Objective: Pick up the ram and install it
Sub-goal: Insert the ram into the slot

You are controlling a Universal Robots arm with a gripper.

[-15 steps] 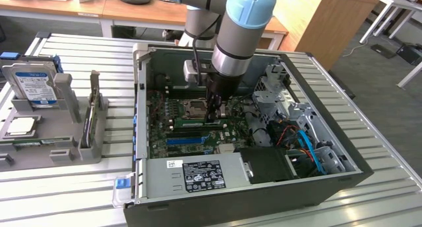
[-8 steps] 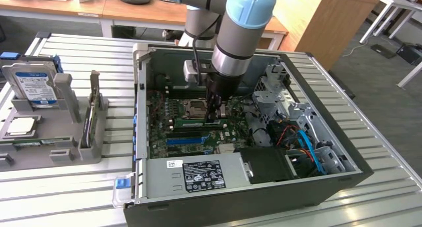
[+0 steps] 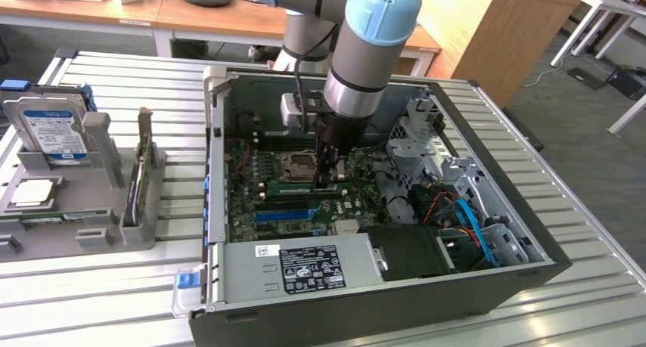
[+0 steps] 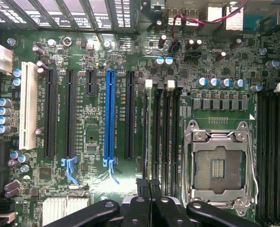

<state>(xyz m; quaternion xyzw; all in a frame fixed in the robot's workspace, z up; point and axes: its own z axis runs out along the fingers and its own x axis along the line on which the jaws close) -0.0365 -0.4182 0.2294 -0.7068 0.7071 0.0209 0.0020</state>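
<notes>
Reaching down into the open computer case (image 3: pixel 214 158) on the table (image 3: pixel 580 302), the arm sets its pincer (image 3: pixel 325 182) (image 4: pixel 149 187) over the memory slots beside the processor socket (image 4: pixel 218 163). Pincer is narrow, fingertips nearly meeting. The ram (image 3: pixel 290 187) stands on edge along a slot, at the pincer's tip. Whether the fingertips actually pinch it cannot be told.

Ribbed metal table (image 3: pixel 91 302); wooden desk (image 3: pixel 202 18)
</notes>
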